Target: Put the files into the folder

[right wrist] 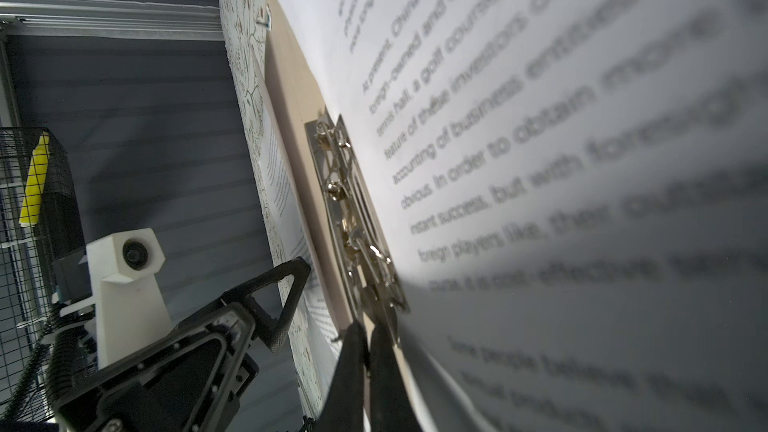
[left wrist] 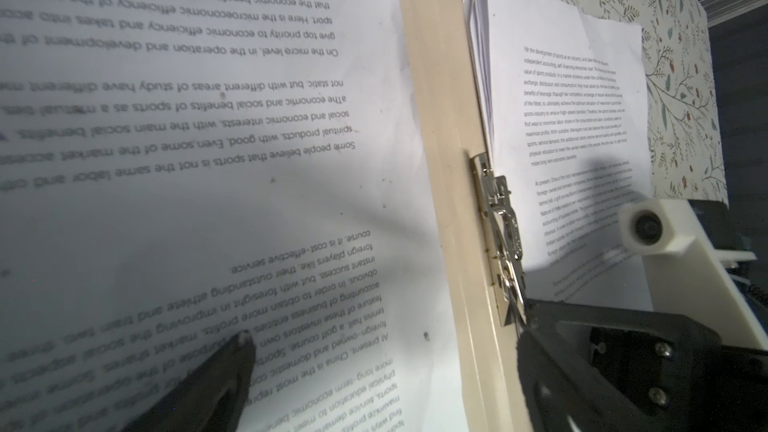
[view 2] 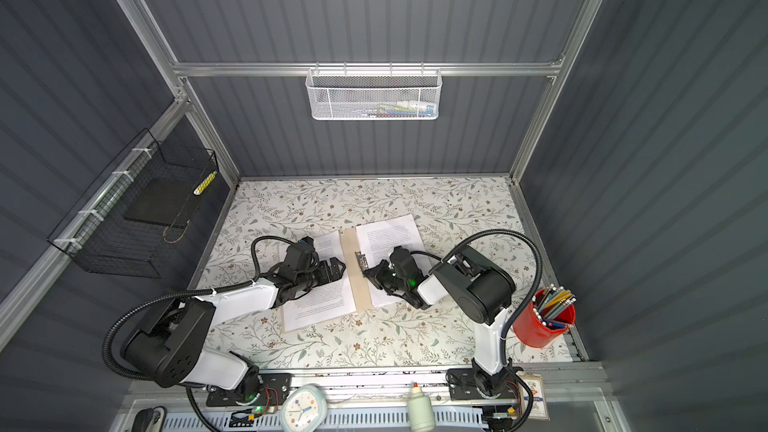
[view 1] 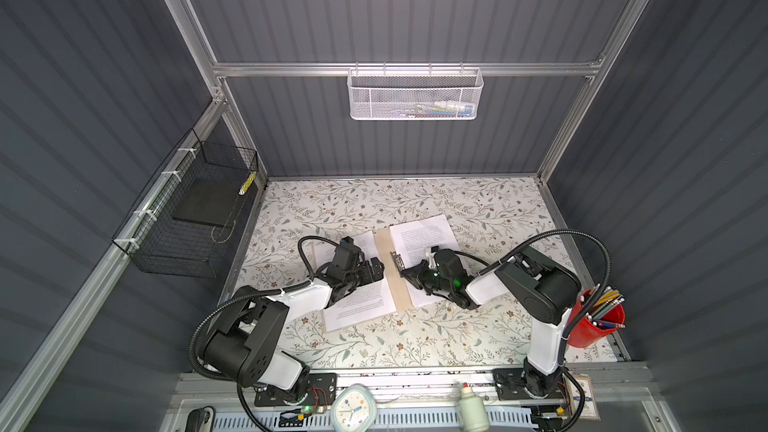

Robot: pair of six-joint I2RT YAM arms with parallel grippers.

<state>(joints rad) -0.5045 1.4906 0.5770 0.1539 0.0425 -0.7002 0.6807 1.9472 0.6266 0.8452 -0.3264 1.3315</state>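
Clip step: your right gripper (view 1: 404, 273), pressed together, sits at the clip (view 1: 396, 261) of the folder (view 1: 398, 299); left gripper (view 1: 374, 271) spread over the loose sheet (view 1: 361, 305). Next I'd lever the clip up

The tan folder (view 1: 399, 295) lies open flat, printed white files (view 1: 419, 234) covering both its halves.

A red cup (view 1: 592, 328) of pencils (view 1: 607, 300) stands at the right; a white mesh basket (view 1: 386, 97) hangs behind, perhaps holding pens (view 1: 442, 109).
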